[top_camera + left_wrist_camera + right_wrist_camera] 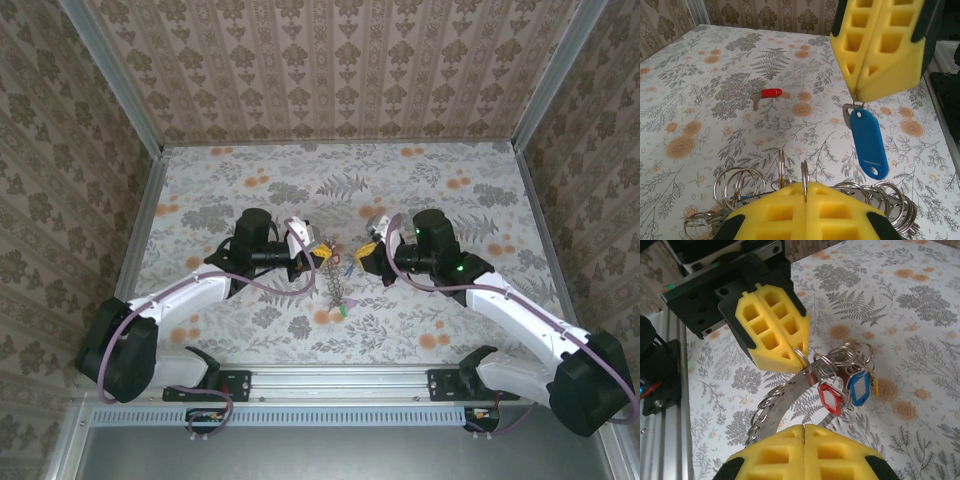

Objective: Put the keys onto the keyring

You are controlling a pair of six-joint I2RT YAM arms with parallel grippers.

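My left gripper point(805, 186) is shut on one split ring of the keyring point(740, 185), a metal band strung with several rings. In the right wrist view the keyring point(790, 390) arcs over the table, with red and blue tags point(832, 397) hanging from it and my left gripper point(796, 357) pinching a ring at its top. My right gripper point(858, 100) is shut on the head of a key with a blue tag point(869, 145), which dangles just beyond the pinched ring. A second key with a red tag point(767, 93) lies flat on the table farther away. From above, my left gripper is at the keyring point(337, 285) and my right gripper is a short way to its right.
The table point(450, 320) has a floral cover and is walled by patterned panels on three sides. A metal rail point(340, 380) with the arm bases runs along the near edge. Open tabletop lies around the red-tagged key.
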